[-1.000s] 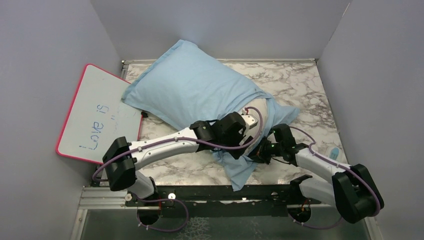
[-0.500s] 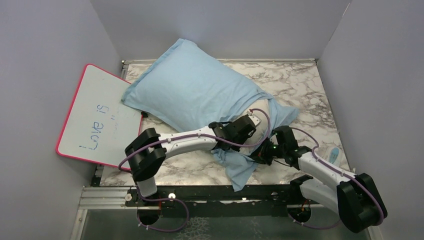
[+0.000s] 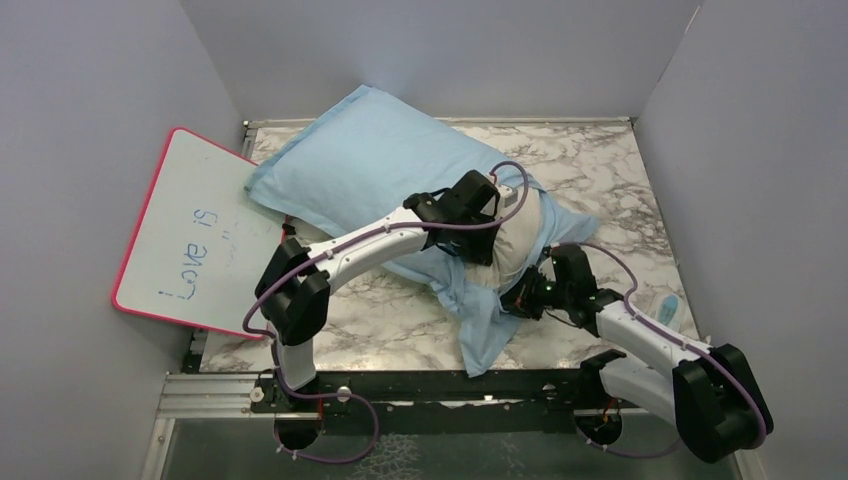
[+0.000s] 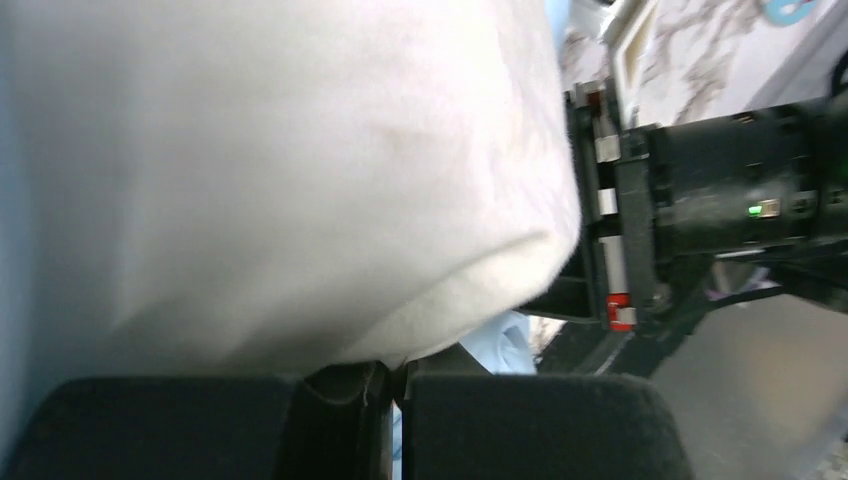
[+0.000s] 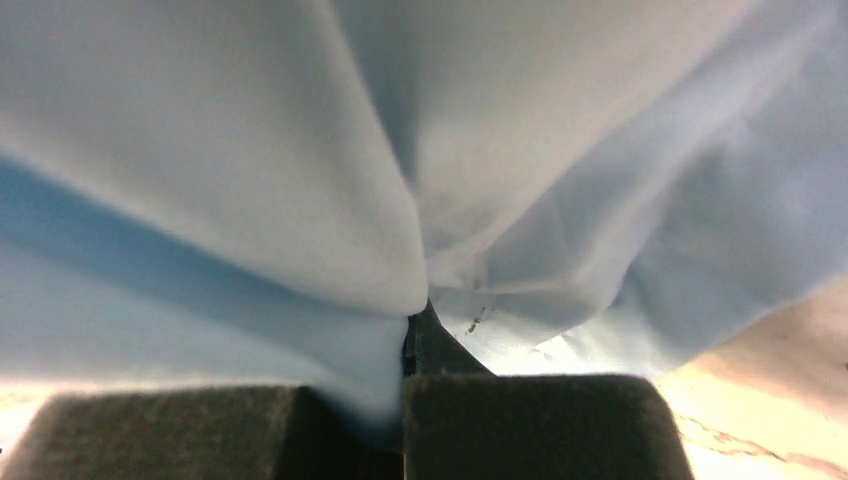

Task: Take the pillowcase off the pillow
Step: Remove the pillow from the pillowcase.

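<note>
Peel-off step is being worked on the counter (image 3: 600,170): the exposed pillow (image 3: 515,248) end is being pinched by the closed left end effector (image 4: 390,400), the pillowcase (image 3: 380,170) hem is being clamped by the closed right end effector (image 5: 405,390), so a pull apart is likely being called for next.

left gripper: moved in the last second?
Yes. In the top view the left gripper went away from the base rail, toward the far wall. It is now shut on the pillow.
</note>
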Robot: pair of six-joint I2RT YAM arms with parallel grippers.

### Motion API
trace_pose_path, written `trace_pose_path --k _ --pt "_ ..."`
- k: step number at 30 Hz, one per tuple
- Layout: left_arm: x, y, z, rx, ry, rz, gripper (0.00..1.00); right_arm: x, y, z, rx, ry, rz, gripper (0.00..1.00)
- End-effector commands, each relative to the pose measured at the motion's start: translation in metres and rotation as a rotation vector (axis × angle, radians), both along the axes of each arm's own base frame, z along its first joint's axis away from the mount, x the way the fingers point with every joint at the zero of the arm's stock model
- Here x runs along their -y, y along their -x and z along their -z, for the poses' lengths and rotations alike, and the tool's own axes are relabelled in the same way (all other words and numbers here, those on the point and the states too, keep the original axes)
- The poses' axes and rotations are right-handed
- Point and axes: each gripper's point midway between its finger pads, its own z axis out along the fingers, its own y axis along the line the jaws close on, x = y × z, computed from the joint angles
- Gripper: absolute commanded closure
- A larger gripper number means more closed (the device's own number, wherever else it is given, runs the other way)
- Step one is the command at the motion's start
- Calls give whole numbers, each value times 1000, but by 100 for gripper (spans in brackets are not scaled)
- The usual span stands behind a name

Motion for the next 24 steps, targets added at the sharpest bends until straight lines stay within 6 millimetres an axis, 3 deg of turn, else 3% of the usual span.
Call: trace_pose_path --k 1,4,6,9,11,15,20,24 --pt "43 -60 -133 205 398 -59 100 17 55 45 -185 122 -111 97" --pt "43 -68 -143 222 416 -103 100 9 54 38 -144 106 -172 97" --pt "42 -73 -138 228 401 -130 100 -10 52 16 -87 8 -247 93" --pt "41 -69 -124 202 382 -123 100 -26 40 -26 -13 -96 -258 73" --pt "39 -63 -112 191 358 -115 100 -21 27 -39 -29 -45 -153 54" --pt "30 -52 -88 174 307 -118 100 -23 12 -64 -22 -74 -45 34" --pt "27 -38 -68 148 284 -115 100 -36 15 -78 -60 -191 -66 31" --pt "25 -30 -54 143 252 -119 100 -31 6 -89 -13 -137 -44 30"
